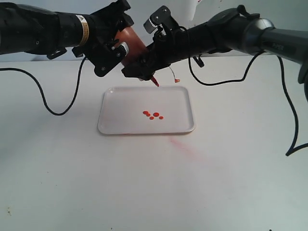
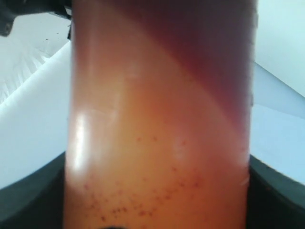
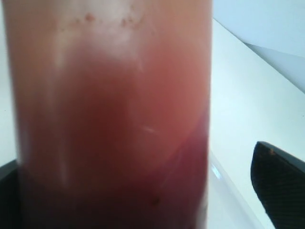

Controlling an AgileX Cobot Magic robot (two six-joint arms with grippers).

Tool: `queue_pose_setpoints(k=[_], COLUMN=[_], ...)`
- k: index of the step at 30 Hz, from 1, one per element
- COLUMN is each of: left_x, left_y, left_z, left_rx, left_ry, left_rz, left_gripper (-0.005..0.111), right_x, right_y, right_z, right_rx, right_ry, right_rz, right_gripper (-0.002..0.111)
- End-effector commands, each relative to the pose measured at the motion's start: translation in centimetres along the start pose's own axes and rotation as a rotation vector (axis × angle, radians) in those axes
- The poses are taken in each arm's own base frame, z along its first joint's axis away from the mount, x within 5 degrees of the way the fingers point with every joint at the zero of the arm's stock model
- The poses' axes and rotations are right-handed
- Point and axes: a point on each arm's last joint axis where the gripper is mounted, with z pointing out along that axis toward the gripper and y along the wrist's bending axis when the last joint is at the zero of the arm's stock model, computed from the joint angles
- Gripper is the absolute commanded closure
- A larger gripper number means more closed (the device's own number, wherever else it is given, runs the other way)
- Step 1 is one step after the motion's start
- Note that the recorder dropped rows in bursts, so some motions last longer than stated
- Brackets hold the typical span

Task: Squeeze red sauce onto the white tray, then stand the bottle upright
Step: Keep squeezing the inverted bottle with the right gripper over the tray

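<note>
Exterior view. White table (image 1: 231,192), with a faint pink smear (image 1: 185,147) just in front of the white tray (image 1: 115,120). Black left arm (image 1: 38,29) and right arm (image 1: 240,31) reaching in from opposite sides, meeting above the tray's far edge. Tray flat near mid-table, long side toward the camera.

Above the far rim, the bottle (image 1: 132,41), held off the table and tilted, red nozzle (image 1: 155,82) pointing down, tip close over that rim.

Clamped on the bottle's upper body, the left gripper (image 1: 118,45). In the left wrist view, orange-tinted wall filling the frame between dark fingers, red sauce (image 2: 209,52) pooled as a darker mass toward one side.

Around the bottle's lower part, the right gripper (image 1: 146,57), jaws apart. In the right wrist view, one black finger (image 3: 281,181) clear of the bottle's wall, a bright gap between them.

On the tray, right of centre, a cluster of small glossy red blobs (image 1: 153,115).

Beside the nozzle, the thin clear cap strap (image 1: 174,74), hanging free.
</note>
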Motion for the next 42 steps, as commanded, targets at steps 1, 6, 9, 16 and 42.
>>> queue_pose_setpoints(k=[1,6,9,16,42], left_x=[0.4,0.4,0.4,0.4,0.4], left_y=[0.8,0.8,0.8,0.8,0.9], left_z=[-0.5,-0.5,-0.5,-0.5,-0.5], left_rx=[-0.026,-0.026,-0.026,-0.026,-0.03], left_ry=[0.011,0.011,0.011,0.011,0.006], left_rz=[-0.008,-0.008,-0.006,-0.008,-0.008], left_gripper=[0.107,0.107,0.107,0.107,0.107], right_x=[-0.8,-1.7,-2.5,-3.2,-2.9], right_y=[-0.1,0.5,0.8,1.0,2.4], right_z=[-1.1,-1.9,-2.5,-2.9,-0.3], right_rx=[0.005,-0.026,-0.024,-0.024,-0.039], right_ry=[-0.002,-0.012,-0.028,-0.05,-0.051], right_rz=[-0.018,-0.035,-0.045,-0.041,-0.021], right_gripper=[0.003,0.003,0.003,0.003,0.108])
